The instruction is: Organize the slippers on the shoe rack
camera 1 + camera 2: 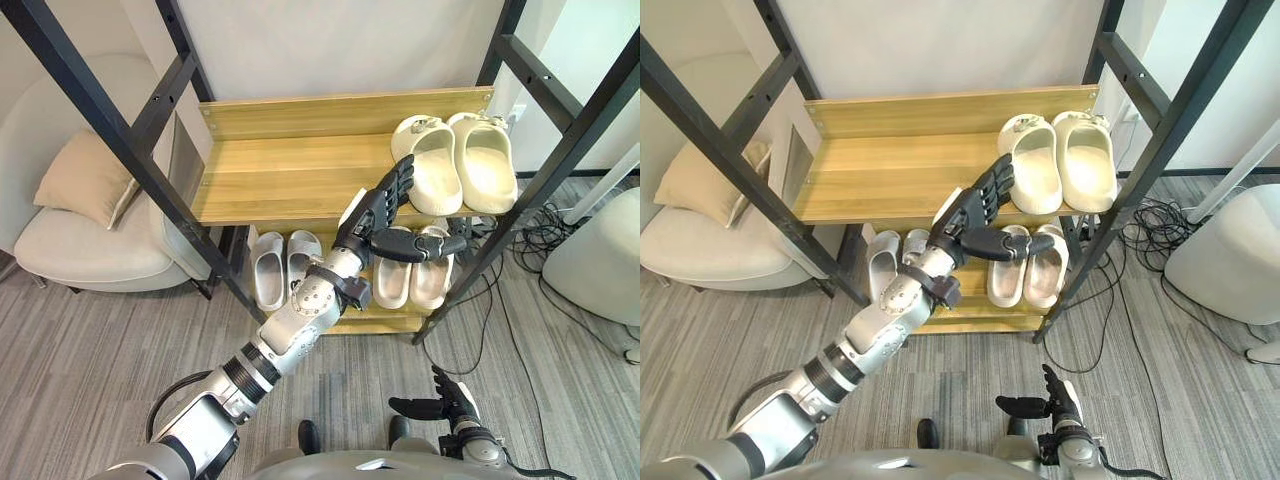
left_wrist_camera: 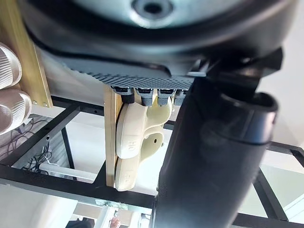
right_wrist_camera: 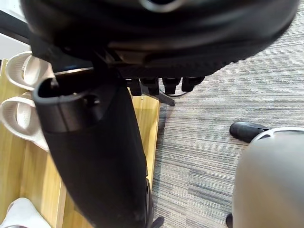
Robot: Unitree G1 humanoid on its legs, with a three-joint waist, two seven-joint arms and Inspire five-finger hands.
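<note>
wooden shoe rack (image 1: 290,170), left hand (image 1: 372,222) fingers (image 1: 398,182) straight beside cream slippers (image 1: 458,165), right hand (image 1: 452,400) relaxed

The left hand (image 1: 975,212) was held with straight fingers at the front edge of the upper shelf (image 1: 890,175), just beside the cream slippers (image 1: 1060,160). On the lower shelf (image 1: 970,312) sat beige slippers (image 1: 1028,265) and white slippers (image 1: 885,262).

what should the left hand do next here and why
Probably ease the left hand back from the nearer cream slipper on the upper shelf: the hand is open and holds nothing, hovering at the shelf's front edge right beside that slipper.
</note>
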